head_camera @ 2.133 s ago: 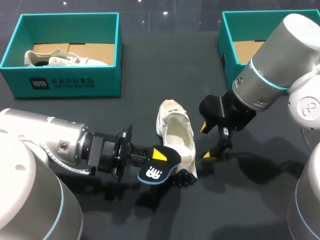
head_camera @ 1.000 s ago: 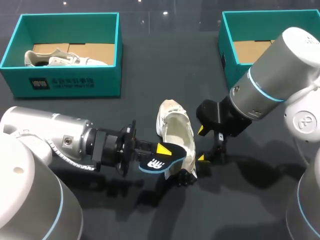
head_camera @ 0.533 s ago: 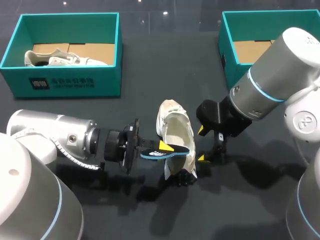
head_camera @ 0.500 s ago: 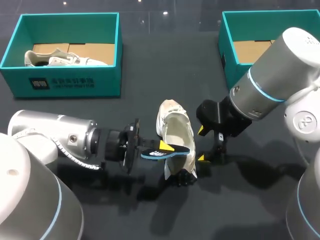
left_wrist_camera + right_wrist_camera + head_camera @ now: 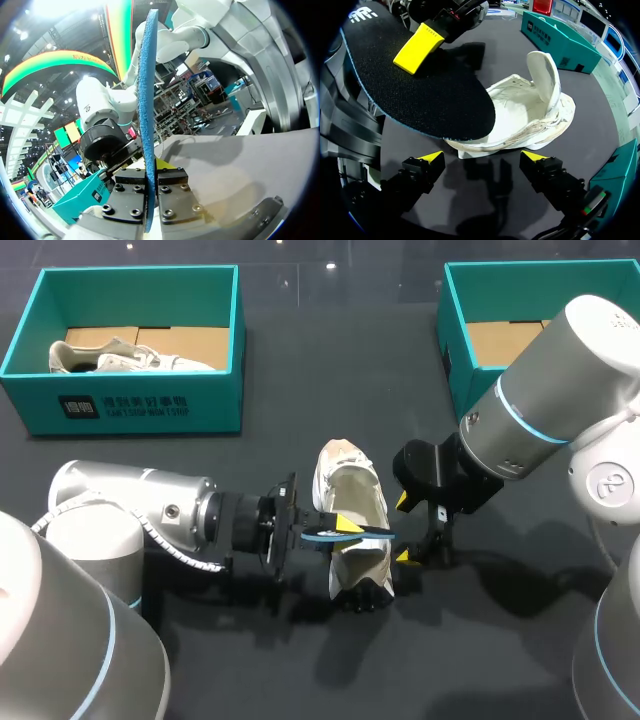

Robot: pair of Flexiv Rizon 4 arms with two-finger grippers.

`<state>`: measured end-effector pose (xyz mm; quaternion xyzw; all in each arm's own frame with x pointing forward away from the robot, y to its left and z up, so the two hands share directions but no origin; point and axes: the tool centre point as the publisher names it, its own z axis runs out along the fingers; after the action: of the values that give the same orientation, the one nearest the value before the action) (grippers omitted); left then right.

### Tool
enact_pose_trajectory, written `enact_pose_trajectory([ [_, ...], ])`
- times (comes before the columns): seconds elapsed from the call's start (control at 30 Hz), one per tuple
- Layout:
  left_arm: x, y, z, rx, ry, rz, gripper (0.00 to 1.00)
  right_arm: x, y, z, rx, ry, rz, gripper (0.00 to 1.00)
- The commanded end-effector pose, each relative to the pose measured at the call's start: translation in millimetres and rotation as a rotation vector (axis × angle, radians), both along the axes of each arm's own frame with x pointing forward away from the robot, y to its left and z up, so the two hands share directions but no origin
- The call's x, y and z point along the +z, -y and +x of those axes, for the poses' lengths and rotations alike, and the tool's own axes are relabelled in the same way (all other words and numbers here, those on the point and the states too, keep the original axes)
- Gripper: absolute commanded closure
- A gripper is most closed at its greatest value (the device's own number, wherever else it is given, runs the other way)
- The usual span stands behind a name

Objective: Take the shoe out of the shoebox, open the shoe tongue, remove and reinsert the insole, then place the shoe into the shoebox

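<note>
A white shoe (image 5: 352,495) lies on the dark table between my two arms, its opening facing up. My left gripper (image 5: 338,529) is shut on the heel end of a black insole with a blue underside (image 5: 352,533) and holds it on edge just above the shoe's opening. In the left wrist view the insole (image 5: 148,100) stands edge-on between the closed fingers (image 5: 172,180). My right gripper (image 5: 484,160) is open just to the right of the shoe (image 5: 530,115), and the insole (image 5: 415,85) hangs over the shoe's near end. In the head view the right gripper (image 5: 408,530) sits beside the shoe's middle.
A teal shoebox (image 5: 130,405) at the back left holds another pale shoe (image 5: 130,358). A second teal shoebox (image 5: 455,350) stands at the back right, partly behind my right arm. Bare dark tabletop lies in front of the shoe.
My left arm has carried the insole to the right and turned it from face-up onto its edge over the shoe's opening. The right arm has stayed in place over the last second.
</note>
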<state>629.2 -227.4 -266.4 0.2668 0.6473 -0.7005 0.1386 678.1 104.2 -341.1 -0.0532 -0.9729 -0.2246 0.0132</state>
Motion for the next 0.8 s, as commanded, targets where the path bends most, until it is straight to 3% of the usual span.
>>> enact_pose_trajectory([
  [0.03, -4.7, 5.3, 2.7, 0.001, -0.006, -0.005, 1.0, -0.4, 0.0, -1.4, -0.002, 0.003, -0.001, 0.0],
  [0.8, -10.1, 5.1, 5.0, 0.043, -0.038, -0.012, 1.0, -0.4, 0.0, -1.4, -0.002, 0.003, -0.001, 0.0],
])
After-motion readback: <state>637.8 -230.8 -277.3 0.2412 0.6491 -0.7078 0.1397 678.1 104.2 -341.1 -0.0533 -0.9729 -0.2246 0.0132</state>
